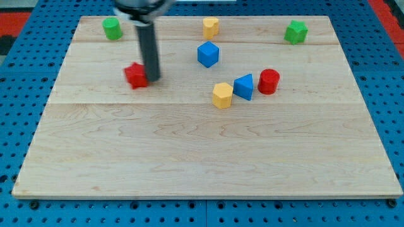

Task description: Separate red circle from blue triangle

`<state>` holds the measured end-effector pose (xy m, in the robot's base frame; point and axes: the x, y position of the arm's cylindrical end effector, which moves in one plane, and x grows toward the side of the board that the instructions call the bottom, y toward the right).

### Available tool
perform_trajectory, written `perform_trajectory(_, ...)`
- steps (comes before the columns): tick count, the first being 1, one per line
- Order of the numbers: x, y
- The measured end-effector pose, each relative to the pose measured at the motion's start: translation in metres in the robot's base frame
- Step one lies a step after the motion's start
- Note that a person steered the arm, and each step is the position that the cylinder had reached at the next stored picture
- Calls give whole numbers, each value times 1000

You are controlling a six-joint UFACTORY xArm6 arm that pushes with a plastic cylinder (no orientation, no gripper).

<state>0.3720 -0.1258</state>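
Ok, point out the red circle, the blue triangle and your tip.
red circle (269, 81): camera view, on its front wall.
blue triangle (243, 87): camera view, on its front face.
my tip (152, 78): camera view, rod's very end, beside another red block (136, 75).

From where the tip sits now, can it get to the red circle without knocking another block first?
Probably yes. My tip is beside the red block at the view's left; passing below the yellow hexagon reaches the red circle, which touches the blue triangle.

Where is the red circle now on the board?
The red circle sits right of the view's centre, touching or nearly touching the blue triangle on its left, far from my tip.
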Motion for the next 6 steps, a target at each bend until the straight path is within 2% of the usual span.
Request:
perform_trajectory(1, -15, -25)
perform_trajectory(4, -28, -14)
perform_trajectory(5, -33, 20)
perform_trajectory(6, -19, 84)
